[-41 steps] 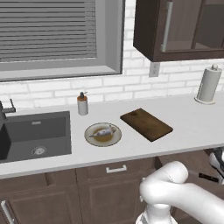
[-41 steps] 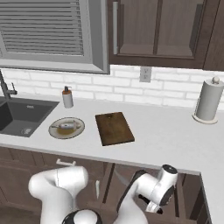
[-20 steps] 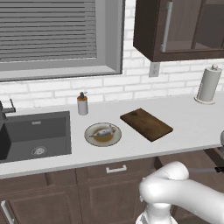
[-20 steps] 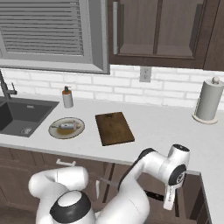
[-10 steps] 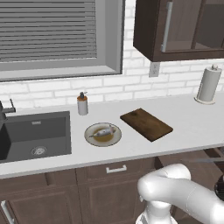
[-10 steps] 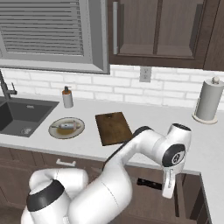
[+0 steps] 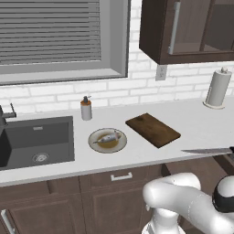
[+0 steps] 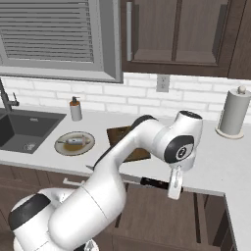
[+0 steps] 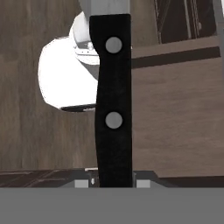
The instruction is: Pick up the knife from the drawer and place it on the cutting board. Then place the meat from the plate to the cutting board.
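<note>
My gripper [image 8: 174, 188] hangs just in front of the counter edge, right of the cutting board [image 8: 116, 135], and is shut on the black handle of the knife [image 8: 156, 183]. In the hand view the riveted handle of the knife [image 9: 113, 100] runs up from between my fingertips. The silver blade of the knife [image 7: 205, 151] lies level over the counter's front edge, pointing left toward the dark cutting board [image 7: 153, 130]. The plate [image 7: 107, 140] holds the pale meat [image 7: 109, 136] left of the board. The open drawer [image 8: 198, 215] lies below my hand.
A sink [image 7: 39, 141] takes up the left of the counter, with a soap dispenser [image 7: 86, 109] behind the plate. A paper towel roll [image 7: 217, 87] stands at the back right. My own arm [image 8: 132, 142] crosses in front of part of the board.
My gripper has risen from the drawer to counter height with the knife in it. The knife now lies level beside the counter edge.
</note>
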Controlling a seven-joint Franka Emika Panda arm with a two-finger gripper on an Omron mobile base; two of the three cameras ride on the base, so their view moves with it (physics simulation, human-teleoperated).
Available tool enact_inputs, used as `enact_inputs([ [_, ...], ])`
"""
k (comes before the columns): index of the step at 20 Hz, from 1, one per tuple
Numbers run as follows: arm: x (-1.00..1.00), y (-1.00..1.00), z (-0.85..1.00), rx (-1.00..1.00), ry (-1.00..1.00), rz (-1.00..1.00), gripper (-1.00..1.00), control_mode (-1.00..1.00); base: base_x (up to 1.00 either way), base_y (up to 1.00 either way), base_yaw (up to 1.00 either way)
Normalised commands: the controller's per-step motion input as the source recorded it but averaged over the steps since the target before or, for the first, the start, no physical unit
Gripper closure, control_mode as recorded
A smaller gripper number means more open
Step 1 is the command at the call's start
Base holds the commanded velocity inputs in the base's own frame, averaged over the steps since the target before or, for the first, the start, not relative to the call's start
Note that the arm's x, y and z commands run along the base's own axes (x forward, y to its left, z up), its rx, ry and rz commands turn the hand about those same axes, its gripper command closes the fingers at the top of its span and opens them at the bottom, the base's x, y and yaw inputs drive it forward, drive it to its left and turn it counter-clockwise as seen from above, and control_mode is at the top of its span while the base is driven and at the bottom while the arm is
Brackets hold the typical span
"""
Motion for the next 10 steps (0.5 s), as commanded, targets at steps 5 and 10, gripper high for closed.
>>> enact_inputs([
  [5,0.46,0.29,0.41,0.0,-0.09,0.0,1.0,-1.0,0.0,0.0,0.0],
  [10,0.65,0.33,0.08,0.0,-0.04,0.0,1.0,-1.0,0.0,0.0,0.0],
])
